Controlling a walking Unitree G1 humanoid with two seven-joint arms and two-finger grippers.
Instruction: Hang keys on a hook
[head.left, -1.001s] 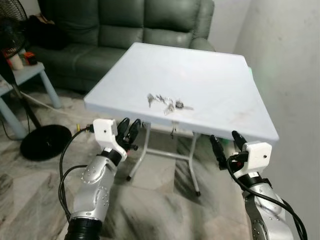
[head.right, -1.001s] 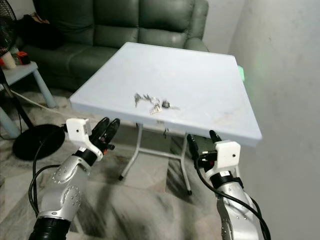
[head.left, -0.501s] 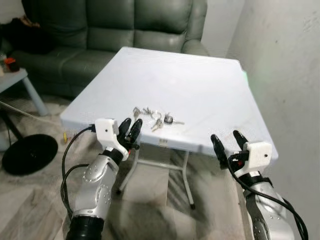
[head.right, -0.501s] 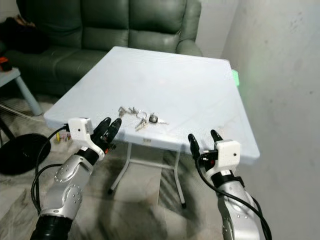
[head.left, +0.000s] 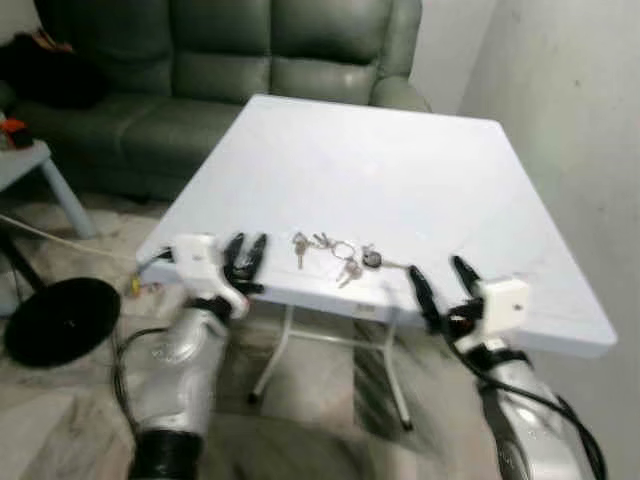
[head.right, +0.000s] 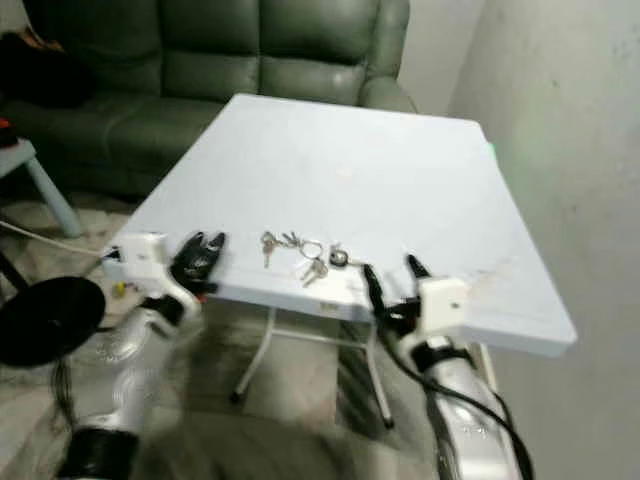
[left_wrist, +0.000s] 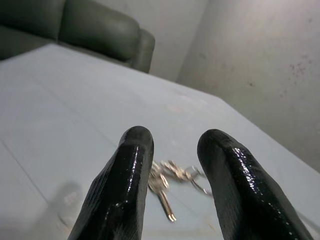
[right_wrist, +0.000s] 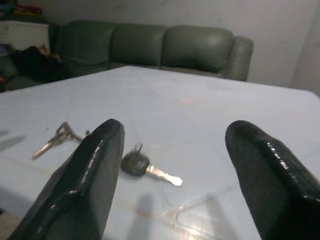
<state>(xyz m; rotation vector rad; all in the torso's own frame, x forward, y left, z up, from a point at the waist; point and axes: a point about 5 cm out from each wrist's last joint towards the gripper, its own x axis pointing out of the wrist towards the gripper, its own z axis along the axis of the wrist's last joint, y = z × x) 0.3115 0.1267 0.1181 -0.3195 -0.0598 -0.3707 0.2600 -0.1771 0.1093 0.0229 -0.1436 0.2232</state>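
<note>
Pale surface (head.left: 400, 170) carries the keys (head.left: 335, 255) near its front edge, blurred. Left claw (head.left: 245, 258) and right claw (head.left: 438, 283) flank them, both spread and empty.

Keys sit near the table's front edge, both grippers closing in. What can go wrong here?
1. The keys lie close to the table edge; a nudge from the right gripper could sweep them off.
2. They lie flat and spread out, so the open fingers may catch one key only.
3. Head views are blurred, so aim may drift.
</note>
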